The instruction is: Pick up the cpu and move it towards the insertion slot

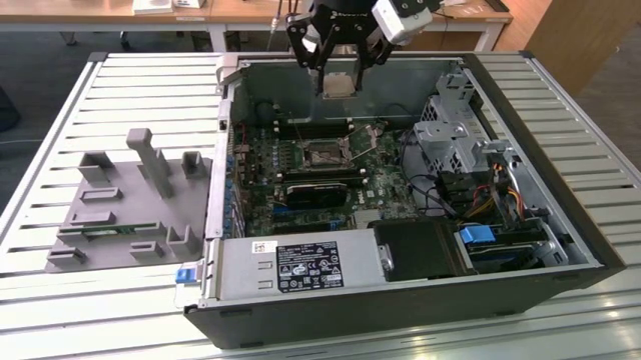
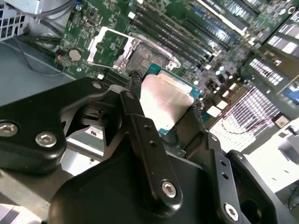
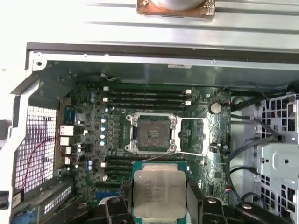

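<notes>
In the exterior view the end effector (image 1: 338,71) hangs over the far wall of the open computer case (image 1: 521,225), its black fingers closed around the cpu (image 1: 338,85), which is carried clear of the board with its flat face roughly level. From the chip, the insertion slot (image 1: 323,155) lies toward six o'clock in this picture, down on the green motherboard (image 1: 300,180) and well apart from the carried part; the gap between them appears to be partly height and partly a run toward the camera. A grey fixture block (image 1: 130,202) sits on the slatted bench (image 1: 60,315) at the exterior view's left, outside the case. In the second wrist view the cpu (image 2: 166,102) shows its bright metal top pinched between two fingers (image 2: 135,79), one at each of two opposite edges, and the insertion slot (image 2: 140,56) lies on the board beyond it, toward eleven o'clock from the chip, its silver frame open around a dark centre. In the first wrist view the cpu (image 3: 159,191) is held between the fingers, with the insertion slot (image 3: 153,133) toward twelve o'clock from it, and the edges of chip and socket look close to parallel, so I judge little turning is needed.
</notes>
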Robot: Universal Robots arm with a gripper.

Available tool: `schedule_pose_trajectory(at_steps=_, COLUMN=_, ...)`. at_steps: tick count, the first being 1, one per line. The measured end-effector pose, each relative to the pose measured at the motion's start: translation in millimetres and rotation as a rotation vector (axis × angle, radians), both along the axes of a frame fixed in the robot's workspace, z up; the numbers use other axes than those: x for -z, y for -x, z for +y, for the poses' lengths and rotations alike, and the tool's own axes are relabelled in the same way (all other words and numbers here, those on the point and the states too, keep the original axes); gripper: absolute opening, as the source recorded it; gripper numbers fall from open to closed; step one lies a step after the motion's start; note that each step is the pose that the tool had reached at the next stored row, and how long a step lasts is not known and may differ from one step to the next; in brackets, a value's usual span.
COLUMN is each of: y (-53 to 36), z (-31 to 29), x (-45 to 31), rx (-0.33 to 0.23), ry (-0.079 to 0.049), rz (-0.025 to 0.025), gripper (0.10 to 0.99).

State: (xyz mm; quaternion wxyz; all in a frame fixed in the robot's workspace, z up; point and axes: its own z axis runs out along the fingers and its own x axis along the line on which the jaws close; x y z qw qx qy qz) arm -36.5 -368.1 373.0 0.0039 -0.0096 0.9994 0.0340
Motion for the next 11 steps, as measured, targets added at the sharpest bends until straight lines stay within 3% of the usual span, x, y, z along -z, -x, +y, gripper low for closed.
schedule_pose_trajectory(at_steps=11, y=-8.4, z=25.6, x=2.4, rx=0.000, ry=0.000, rz=0.0000, gripper=0.541)
